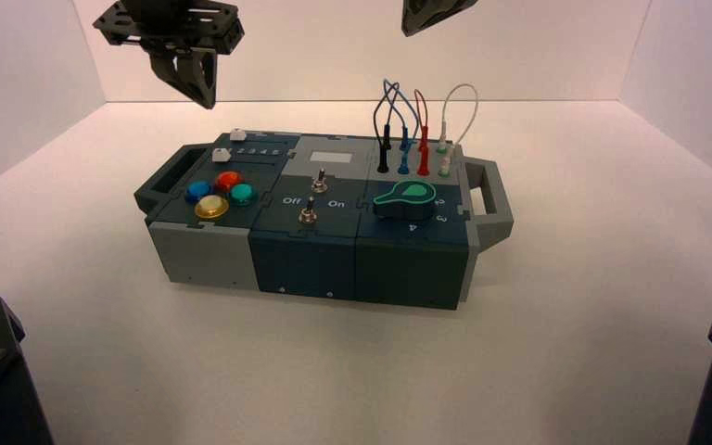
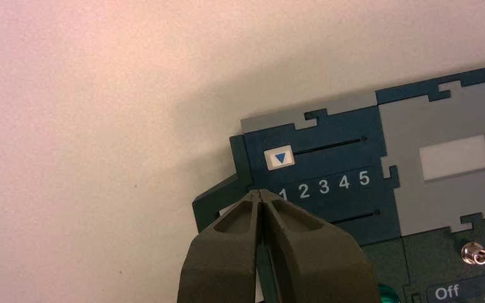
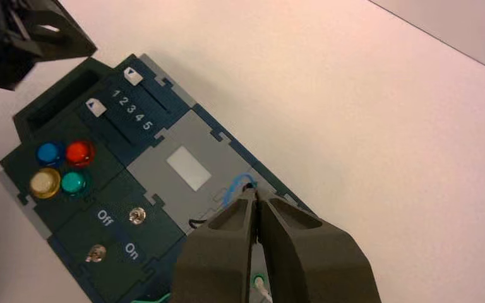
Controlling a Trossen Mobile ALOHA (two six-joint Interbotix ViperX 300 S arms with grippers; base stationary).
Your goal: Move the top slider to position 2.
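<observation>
The top slider (image 2: 279,158) is a small white knob with a blue triangle, sitting at the end of its slot above digit 1. Position 2 (image 2: 304,190) is the printed 2 in the row 1 2 3 4 5. My left gripper (image 2: 261,192) is shut on nothing and hovers above the box's left end, its tips over the spot just beside digit 1. From above, the left gripper (image 1: 199,93) hangs well above the top slider (image 1: 237,134). The twin white knob (image 1: 221,155) sits nearer. My right gripper (image 3: 256,192) is shut and raised over the wire end.
Four round buttons (image 1: 218,195) fill the box's near left corner, and two toggle switches (image 1: 312,197) stand between Off and On. A green knob (image 1: 406,197) and plugged wires (image 1: 417,130) occupy the right part. Handles (image 1: 489,195) stick out at both ends.
</observation>
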